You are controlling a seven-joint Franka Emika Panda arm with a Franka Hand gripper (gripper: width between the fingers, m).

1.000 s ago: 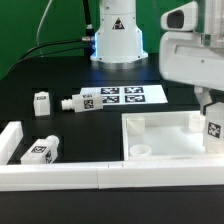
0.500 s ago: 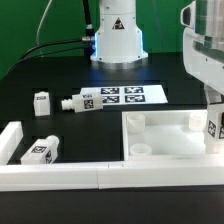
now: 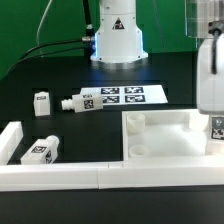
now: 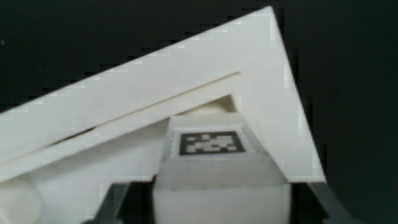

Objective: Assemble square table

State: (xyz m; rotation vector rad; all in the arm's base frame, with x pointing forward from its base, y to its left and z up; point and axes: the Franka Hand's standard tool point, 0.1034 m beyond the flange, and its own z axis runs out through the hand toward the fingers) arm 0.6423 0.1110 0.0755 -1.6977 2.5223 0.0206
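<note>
The square tabletop is a white slab with a raised rim and round corner sockets, lying at the exterior view's right. My gripper is shut on a white tagged leg and holds it upright over the slab's front right corner. In the wrist view the leg sits between my dark fingers, with the slab's corner just beyond it. Three more legs lie loose: a small one, one on its side, and one near the front left.
The marker board lies behind the slab near the robot base. A long low white wall runs along the front, with a short arm at its left end.
My gripper has turned with the leg, staying almost in place at the slab's right edge. The loose legs have not moved.
</note>
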